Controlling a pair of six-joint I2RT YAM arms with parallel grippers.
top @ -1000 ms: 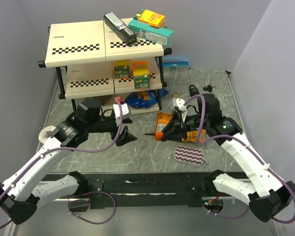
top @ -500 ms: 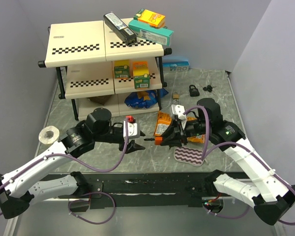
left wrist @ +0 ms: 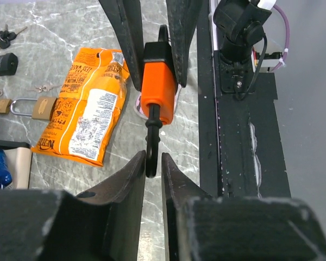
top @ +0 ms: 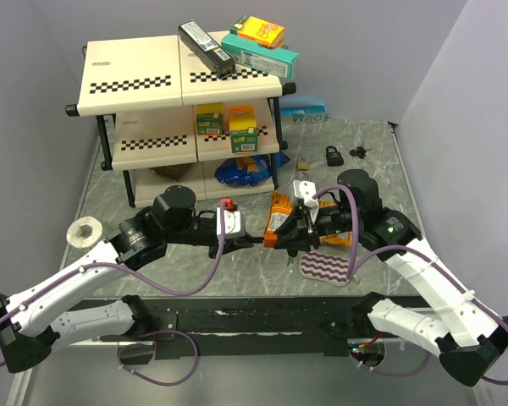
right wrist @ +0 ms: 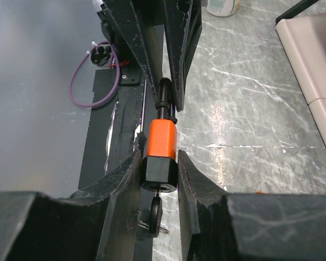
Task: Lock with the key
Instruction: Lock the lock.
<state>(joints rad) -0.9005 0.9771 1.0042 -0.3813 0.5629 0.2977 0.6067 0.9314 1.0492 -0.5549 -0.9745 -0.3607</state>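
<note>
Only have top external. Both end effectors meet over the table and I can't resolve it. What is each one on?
Observer: In the right wrist view, the right end effector is clamped on the body of the orange padlock.
Operator: And the left?
Observer: In the left wrist view, the left end effector has a finger on each side of the black shackle. I can't confirm firm contact.
Operator: Key in?
Observer: The right wrist view shows a black-headed key hanging at the padlock's base, between the right fingers. I can't tell whether it's seated.
</note>
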